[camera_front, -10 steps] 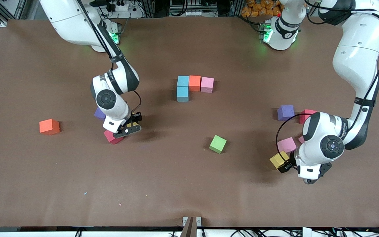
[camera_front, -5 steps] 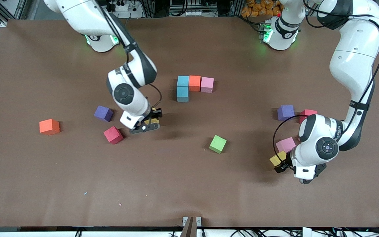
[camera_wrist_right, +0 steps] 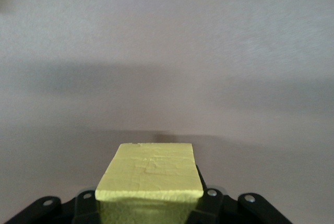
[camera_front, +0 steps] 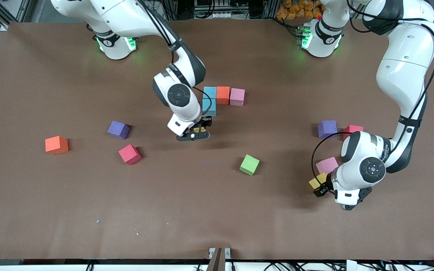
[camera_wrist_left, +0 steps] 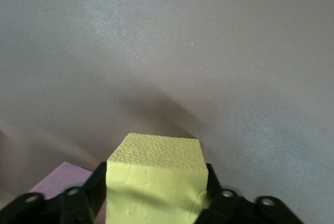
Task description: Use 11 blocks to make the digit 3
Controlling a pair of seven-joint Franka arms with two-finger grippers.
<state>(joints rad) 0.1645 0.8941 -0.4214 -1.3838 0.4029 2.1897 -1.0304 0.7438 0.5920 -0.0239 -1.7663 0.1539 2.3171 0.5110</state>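
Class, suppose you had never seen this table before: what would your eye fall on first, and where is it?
Most striking are the two white arms, each with a yellow cube between its fingers: the right gripper carries its yellow block beside the started figure of two teal, one orange and one pink cube at mid-table. The left gripper is closing on another yellow block by a loose pink cube toward the left arm's end.

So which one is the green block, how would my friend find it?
Start at the group of four touching blocks in the middle of the table. Come nearer to the front camera, past that group, to the green block, which sits alone. It is the only green one and touches nothing.
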